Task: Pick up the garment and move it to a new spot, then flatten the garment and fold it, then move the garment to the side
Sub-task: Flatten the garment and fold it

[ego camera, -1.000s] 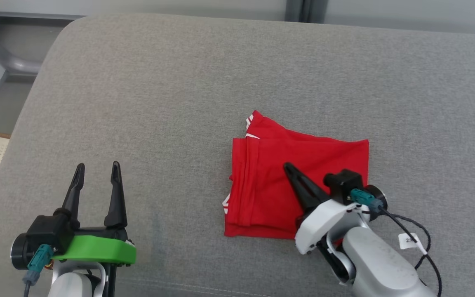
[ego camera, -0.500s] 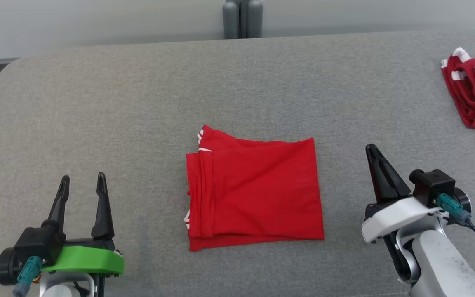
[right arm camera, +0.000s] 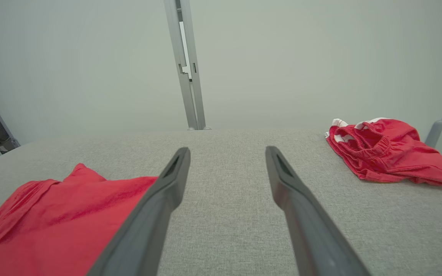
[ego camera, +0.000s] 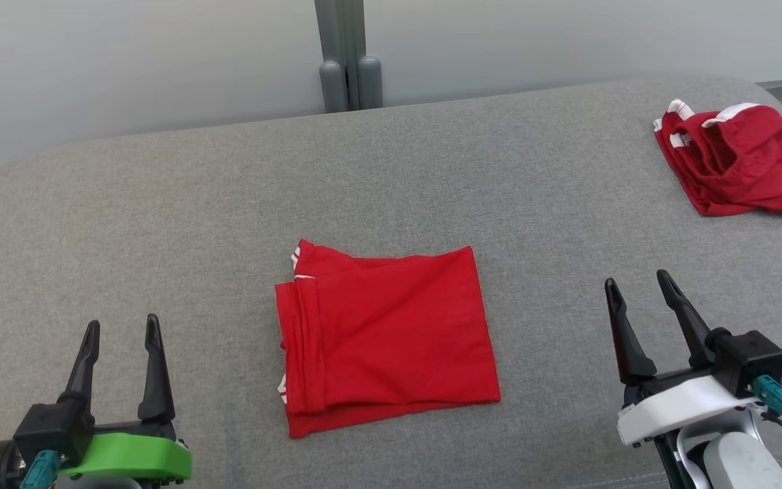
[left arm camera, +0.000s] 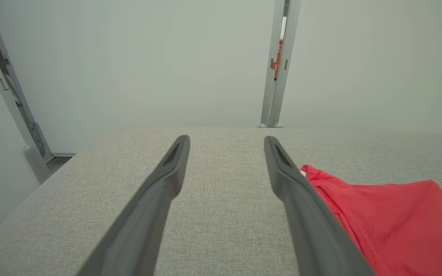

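A red garment (ego camera: 387, 336) with white trim lies folded into a flat rectangle at the middle of the grey cushion (ego camera: 180, 204). It shows at the lower right in the left wrist view (left arm camera: 390, 218) and at the lower left in the right wrist view (right arm camera: 60, 218). My left gripper (ego camera: 122, 329) stands open at the lower left, well clear of the cloth. At the lower right my right gripper (ego camera: 637, 280) is open too, apart from the garment, with nothing between its fingers.
A second red garment (ego camera: 737, 159) with white trim lies crumpled at the cushion's far right corner, also in the right wrist view (right arm camera: 386, 153). A grey post (ego camera: 345, 64) stands against the pale wall behind the cushion. Bare cushion surrounds the folded garment.
The head camera has swung, so the whole scene shifted. My right gripper left the folded garment, moved off to its right and opened. The left gripper stayed open.
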